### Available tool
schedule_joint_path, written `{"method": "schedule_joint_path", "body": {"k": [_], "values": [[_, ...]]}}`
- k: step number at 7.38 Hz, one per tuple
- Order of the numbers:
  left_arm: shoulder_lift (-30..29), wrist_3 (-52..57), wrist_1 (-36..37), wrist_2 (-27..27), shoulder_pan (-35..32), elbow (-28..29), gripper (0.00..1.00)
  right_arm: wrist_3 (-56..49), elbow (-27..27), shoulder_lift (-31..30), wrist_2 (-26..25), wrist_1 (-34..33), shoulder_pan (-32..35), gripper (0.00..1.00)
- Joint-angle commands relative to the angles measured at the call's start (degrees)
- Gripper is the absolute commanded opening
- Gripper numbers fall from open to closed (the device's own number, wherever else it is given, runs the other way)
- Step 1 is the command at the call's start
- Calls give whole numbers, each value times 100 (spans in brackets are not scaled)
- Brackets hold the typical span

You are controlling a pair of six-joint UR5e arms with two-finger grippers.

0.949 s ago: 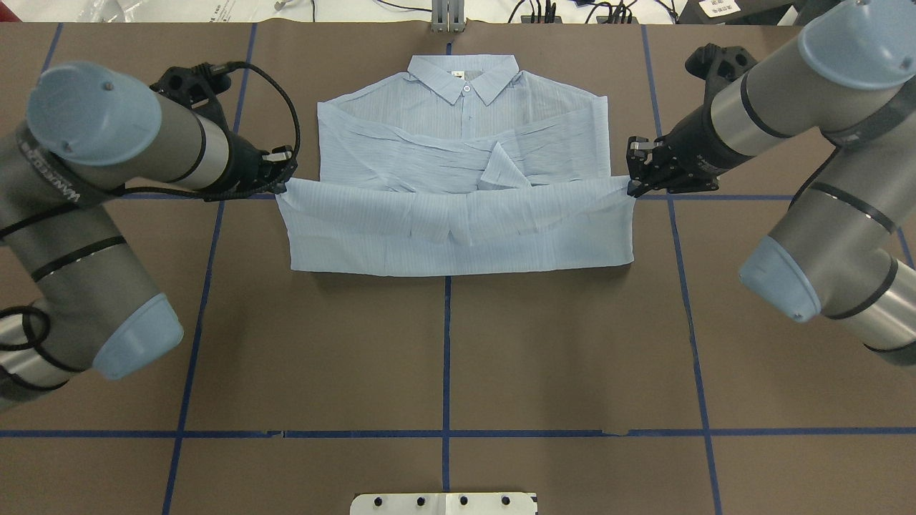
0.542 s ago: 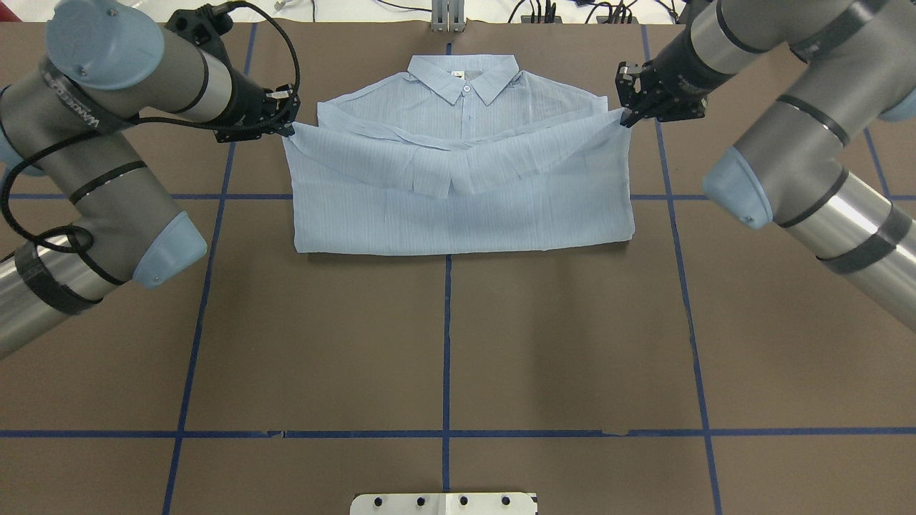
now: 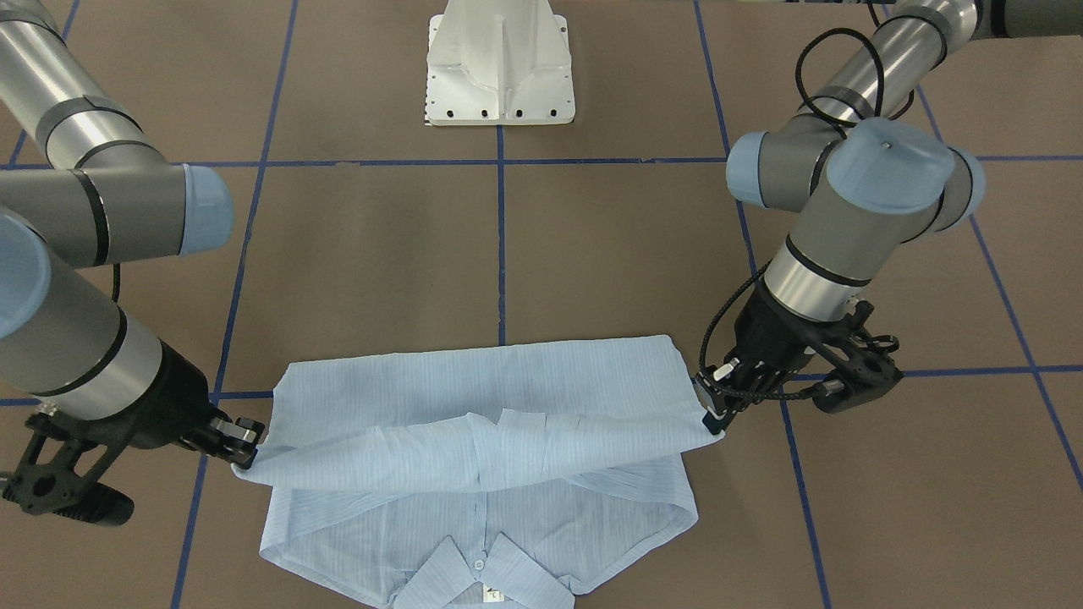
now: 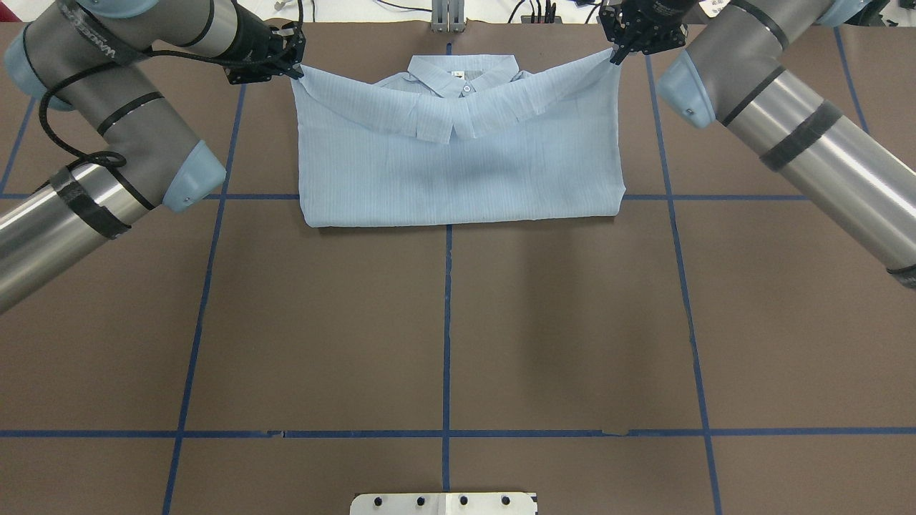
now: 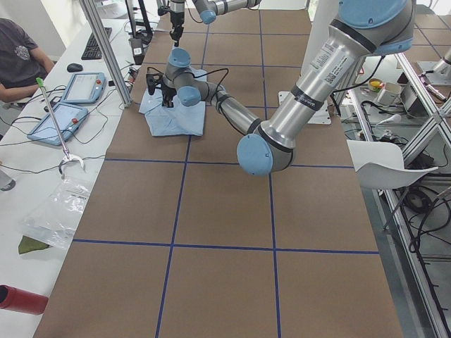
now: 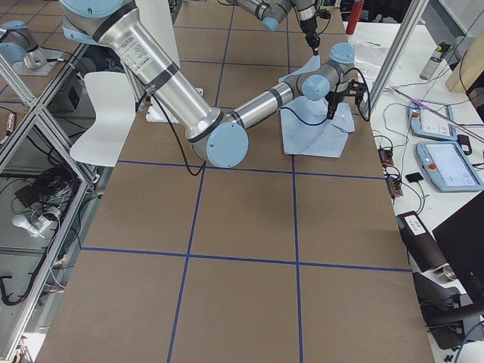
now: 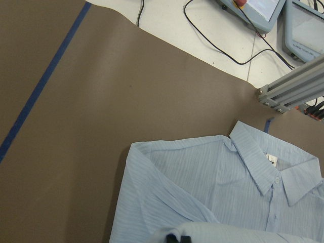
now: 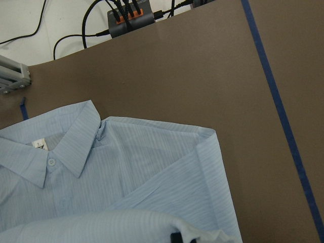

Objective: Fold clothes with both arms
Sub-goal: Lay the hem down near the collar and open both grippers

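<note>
Left end effector [image 4: 293, 67]: pinched on shirt [image 4: 458, 164] hem corner.
Right end effector [image 4: 614, 57]: seemingly likewise, opposite corner.
Why: taut hem folds flat.

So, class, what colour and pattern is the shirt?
The shirt is light blue with fine pinstripes, clearest in the right wrist view.

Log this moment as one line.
step: bottom fold | left hand: holds shirt corner | right hand: holds other corner | hem: raised near collar
</note>
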Motion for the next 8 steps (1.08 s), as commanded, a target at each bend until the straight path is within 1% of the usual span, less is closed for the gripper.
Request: {"method": "schedule_joint_path", "body": {"k": [1,2,4,6,8], "values": [[-203,-18,-1209,-4,-14,1236,0,-89,-923,272,-23,620,-5,0],[-282,-27,-1571,-4,-14,1590,0,-185,-1300,490,-67,622,-58,0],[-371,-36,-1601,-4,3,1778,0,-326,-1610,536,-198,630,-312,0],[-424,-45,-1733,13,82,1875,0,-318,-1629,519,-243,630,-489,0],[-528,-237,-1742,66,170,2058,0,-474,-1638,475,-331,622,-375,0]]}}
